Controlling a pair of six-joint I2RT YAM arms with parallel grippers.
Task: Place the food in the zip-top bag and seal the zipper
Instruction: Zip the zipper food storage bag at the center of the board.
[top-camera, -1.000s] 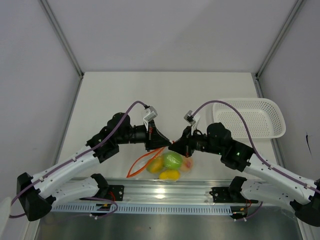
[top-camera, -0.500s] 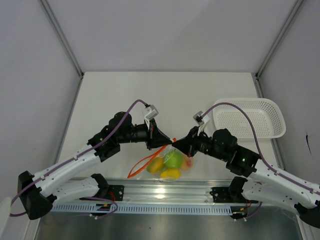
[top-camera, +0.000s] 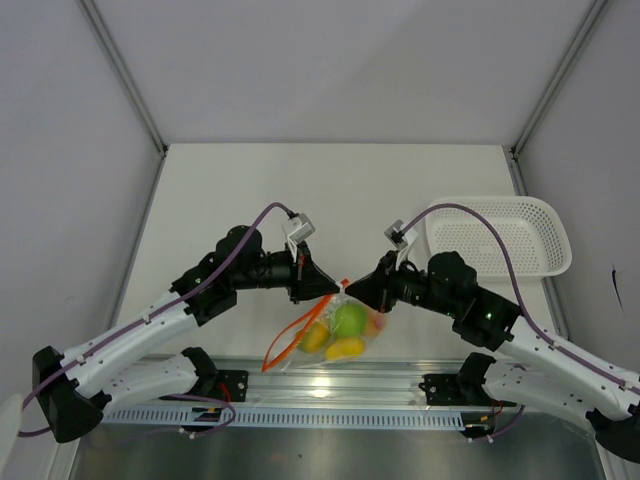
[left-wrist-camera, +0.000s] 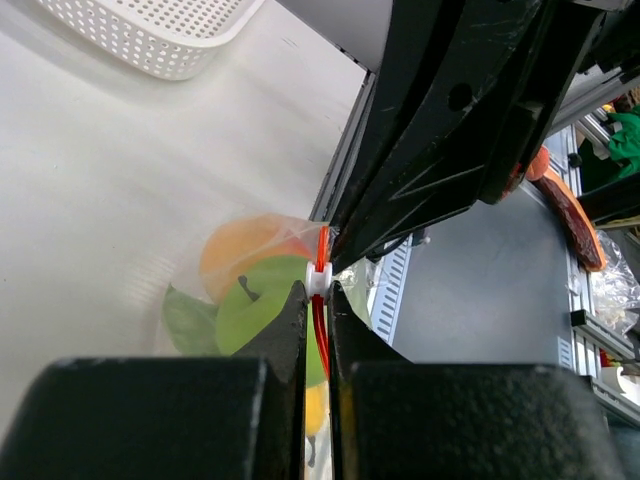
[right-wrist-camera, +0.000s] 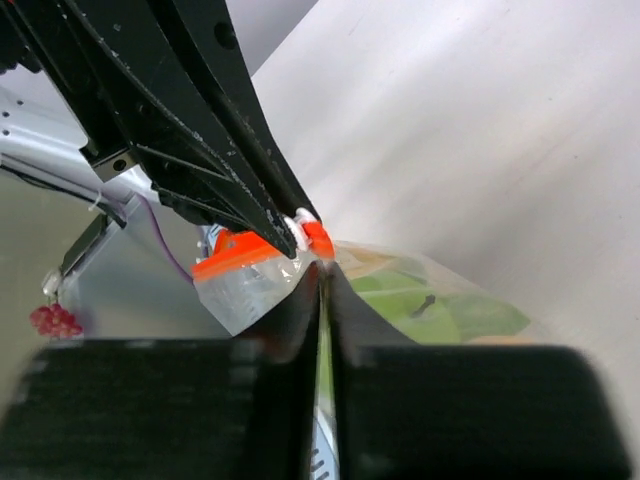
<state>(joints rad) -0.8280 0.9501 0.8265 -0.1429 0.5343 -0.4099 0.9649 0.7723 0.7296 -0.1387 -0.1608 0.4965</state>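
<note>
The white table (top-camera: 250, 200) carries a white mesh basket (top-camera: 500, 235) at its right edge. Both arms reach inward and meet near the table's front edge. The left pincer (top-camera: 335, 285) is closed on the zipper (top-camera: 290, 335), its tips against a small white slider (left-wrist-camera: 318, 280). The right pincer (top-camera: 350, 290) is closed on the top edge of the zip-top bag (top-camera: 335, 325), just beside the left one. The bag hangs below the two tips. The food is inside it: a green apple (top-camera: 347, 320), a yellow fruit (top-camera: 345, 349), an orange fruit (top-camera: 312, 335) and a green leaf (left-wrist-camera: 190, 320).
</note>
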